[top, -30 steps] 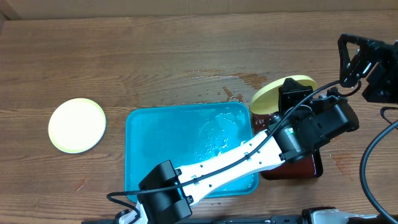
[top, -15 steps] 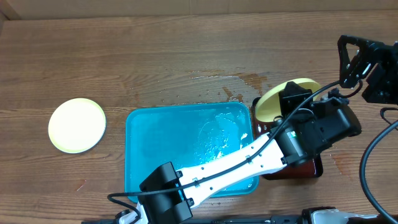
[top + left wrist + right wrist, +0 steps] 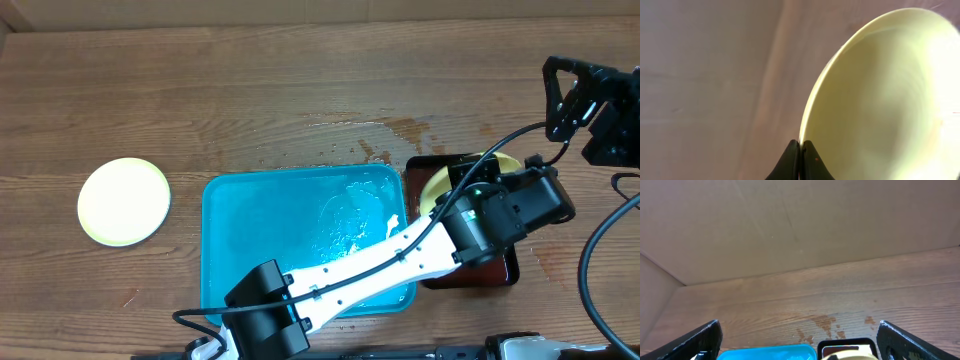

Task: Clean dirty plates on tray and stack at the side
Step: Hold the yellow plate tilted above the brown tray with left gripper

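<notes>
I see left hand [image 3: 800, 149] pinched on yellow plate [image 3: 875, 100] rim, over red tray [image 3: 500, 268] | right hand [image 3: 799, 326] wide open, well apart | other plate [image 3: 124, 201] on bench [image 3: 300, 80], left of blue tray [image 3: 240, 240]

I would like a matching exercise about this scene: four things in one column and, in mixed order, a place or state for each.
Things:
1. left tool
2. right tool
3. turquoise tray
4. lone plate

Places or states:
A. open, holding nothing
B. wet, beside the dark red tray
C. shut on the rim of the held plate
D. lying on the table, apart from both trays

Pairs: 1-C, 2-A, 3-B, 4-D
</notes>
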Available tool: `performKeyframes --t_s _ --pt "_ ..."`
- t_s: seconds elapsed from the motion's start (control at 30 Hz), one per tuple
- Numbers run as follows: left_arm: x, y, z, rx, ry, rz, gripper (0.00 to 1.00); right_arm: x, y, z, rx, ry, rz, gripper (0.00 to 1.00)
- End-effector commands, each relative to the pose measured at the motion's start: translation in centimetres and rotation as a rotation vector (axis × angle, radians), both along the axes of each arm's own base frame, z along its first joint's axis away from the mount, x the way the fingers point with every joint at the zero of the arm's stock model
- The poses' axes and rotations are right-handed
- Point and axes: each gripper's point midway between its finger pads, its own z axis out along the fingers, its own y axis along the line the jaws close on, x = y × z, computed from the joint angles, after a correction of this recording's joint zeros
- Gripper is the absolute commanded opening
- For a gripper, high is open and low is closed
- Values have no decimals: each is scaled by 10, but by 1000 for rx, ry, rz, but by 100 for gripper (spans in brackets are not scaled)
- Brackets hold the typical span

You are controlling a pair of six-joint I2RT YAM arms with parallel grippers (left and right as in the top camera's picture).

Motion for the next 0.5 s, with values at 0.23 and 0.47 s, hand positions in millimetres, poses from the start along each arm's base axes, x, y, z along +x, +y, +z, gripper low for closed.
performKeyframes --t_s 0.23,0.47 --pt "46 54 90 -106 -475 460 4 -4 0 5 1 -23 5 100" --pt "47 50 88 -113 -459 441 4 -4 0 5 1 -22 5 100"
